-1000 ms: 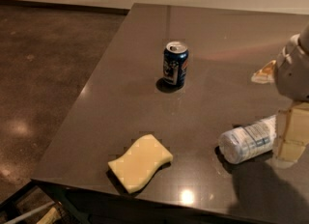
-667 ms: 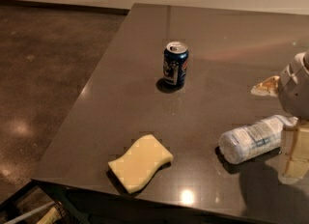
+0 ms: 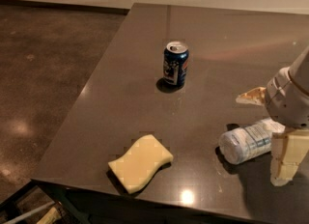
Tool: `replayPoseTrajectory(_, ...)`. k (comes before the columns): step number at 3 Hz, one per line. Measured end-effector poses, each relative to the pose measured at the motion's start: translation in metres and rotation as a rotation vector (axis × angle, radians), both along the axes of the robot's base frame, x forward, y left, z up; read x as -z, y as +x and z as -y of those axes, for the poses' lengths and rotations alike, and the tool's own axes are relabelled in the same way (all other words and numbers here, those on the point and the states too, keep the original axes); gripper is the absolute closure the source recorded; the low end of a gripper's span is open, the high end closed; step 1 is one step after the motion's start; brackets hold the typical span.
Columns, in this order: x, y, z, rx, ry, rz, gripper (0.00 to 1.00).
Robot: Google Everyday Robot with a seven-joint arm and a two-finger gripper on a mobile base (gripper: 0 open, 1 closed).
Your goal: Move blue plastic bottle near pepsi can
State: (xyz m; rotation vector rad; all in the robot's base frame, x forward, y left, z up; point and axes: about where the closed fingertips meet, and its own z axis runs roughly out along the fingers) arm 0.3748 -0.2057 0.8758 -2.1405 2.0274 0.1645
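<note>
We see the blue plastic bottle (image 3: pixel 244 144) lying on its side near the right front part of the table (image 3: pixel 231 35). It is clear plastic with a pale blue-and-white label wrapped round its middle. Its rounded base faces us and to the left, while its far end runs back to the right under the robot's wrist, so we cannot make out the cap.

The pepsi can (image 3: pixel 175 63) stands upright well apart from the bottle, further back and to the left. It is dark blue with a white-red logo and a silver top.

The arm comes in from the right edge, its pale rounded wrist hanging just above the bottle's far end. The end effector (image 3: pixel 258 142) is spread wide. One cream finger (image 3: pixel 252 96) points left on the far side of the bottle, and the other (image 3: pixel 286 159) reaches down on the near side. The bottle's far end lies between them; we cannot tell whether either finger touches it.

A yellow sponge (image 3: pixel 140 163) lies flat near the front left edge of the table.
</note>
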Motion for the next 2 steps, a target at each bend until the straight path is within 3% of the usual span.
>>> replayPoseTrajectory(1,0.0117,0.0125,0.0003,-0.042,0.014,-0.009,0.0)
replayPoseTrajectory(2,0.0157,0.0217,0.0063,-0.062,0.018,-0.006,0.18)
